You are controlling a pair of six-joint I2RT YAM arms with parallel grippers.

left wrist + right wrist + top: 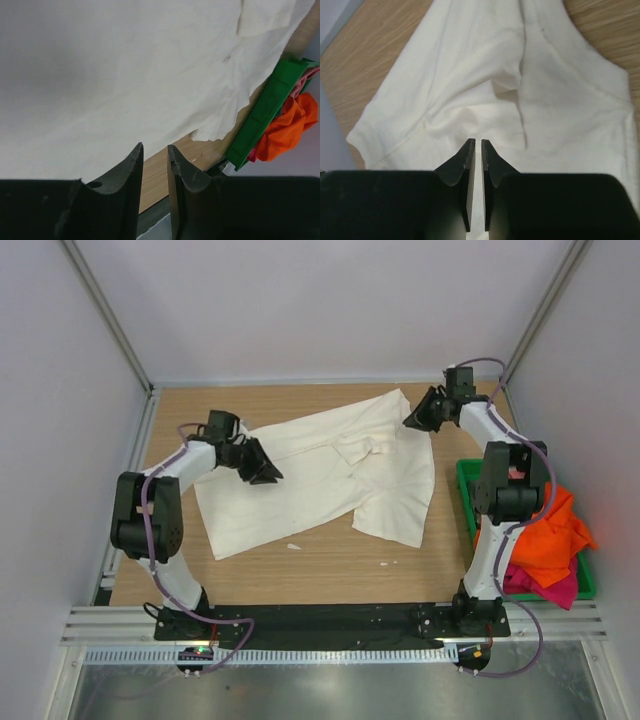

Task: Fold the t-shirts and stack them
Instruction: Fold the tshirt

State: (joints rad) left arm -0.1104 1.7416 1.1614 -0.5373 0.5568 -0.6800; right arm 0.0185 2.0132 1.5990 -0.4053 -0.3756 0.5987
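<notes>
The large cream-white t-shirt (pixel 320 475) lies spread and partly creased on the wooden table; it fills the left wrist view (pixel 125 75) and the right wrist view (pixel 470 75). My left gripper (pixel 268 476) hovers over the shirt's left part, its jaws (pixel 155 146) a little apart with only bare wood showing between them. My right gripper (pixel 410 422) is at the shirt's far right edge by a sleeve. Its jaws (pixel 476 141) are nearly together with white cloth filling the thin gap, and creases run toward the tips. The orange t-shirt (pixel 550 530) and magenta t-shirt (pixel 540 585) lie heaped in the bin.
A green plastic bin (pixel 463 490) stands at the table's right edge, beside my right arm; it also shows in the left wrist view (pixel 262 117) with the orange cloth (pixel 290 125). Enclosure walls stand at the back and sides. Bare wood (pixel 330 560) lies in front of the shirt.
</notes>
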